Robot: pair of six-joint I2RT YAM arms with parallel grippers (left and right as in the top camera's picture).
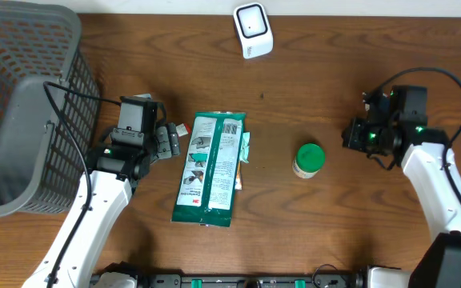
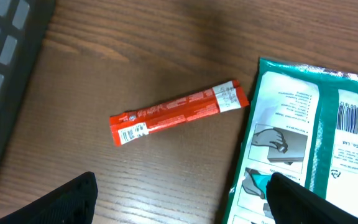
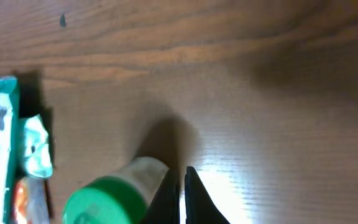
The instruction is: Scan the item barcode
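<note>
Near centre of the overhead frame: green-and-white packet [image 1: 210,168], flat on the wooden table [image 1: 334,232], barcode [image 2: 356,118] face up at its upper end. Just left of it, left gripper [image 1: 170,138], fingers spread wide, gripping nothing; hangs over a red stick sachet [image 2: 178,112] lying between packet and dark mesh basket [image 1: 22,104]. Right of the packet, well apart, green-capped bottle [image 1: 308,159]. Further right, right gripper [image 3: 182,193], fingers pressed together on nothing, tips just beside the bottle. At top centre, white scanner [image 1: 253,30], apart from all items.
</note>
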